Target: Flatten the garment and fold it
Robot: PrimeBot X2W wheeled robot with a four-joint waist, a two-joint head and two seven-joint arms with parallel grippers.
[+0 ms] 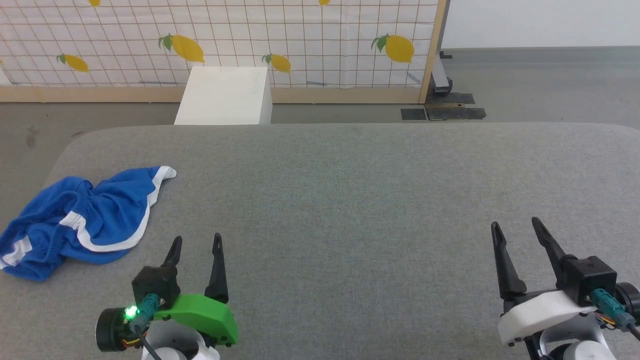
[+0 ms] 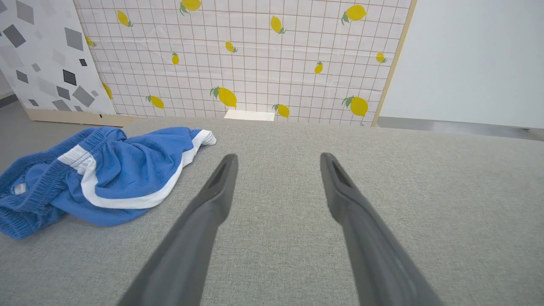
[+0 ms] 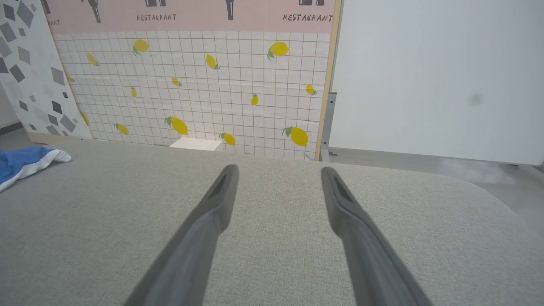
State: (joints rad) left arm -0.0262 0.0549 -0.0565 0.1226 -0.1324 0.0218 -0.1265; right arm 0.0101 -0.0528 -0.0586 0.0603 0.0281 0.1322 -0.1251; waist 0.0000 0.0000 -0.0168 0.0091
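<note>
Item one. The shorts [image 1: 82, 220] are lying in a crumpled heap at the left edge of the frame in the head view. They are resting on the grey counter [image 1: 350, 200], with the heap reaching towards the counter's left rim. The fabric is bunching into soft folds, so it is judged light, limp and not fragile. It is likely to drape and drag rather than hold a shape, and the cloth-covered counter is probably adding some friction. The gathered waistband [image 1: 27, 262] is sitting at the lower left of the heap. The white hem trim [image 1: 117, 242] is curving along its right side. Both are thicker edges and are judged the better places to pinch. The hem corner [image 1: 167, 173], pointing to the upper right, is also offering a free tip.

Item two. The left tool [image 1: 197, 238] is sitting just right of the heap, near the hem trim but apart from it. Its two fingers are standing spread, holding nothing and touching no cloth. The left wrist view is showing bare counter between them. The tips are not touching the counter.

Item three. The right tool [image 1: 515, 223] is sitting at the lower right of the frame, well apart from the shorts. Its fingers are likewise spread and empty.
</note>
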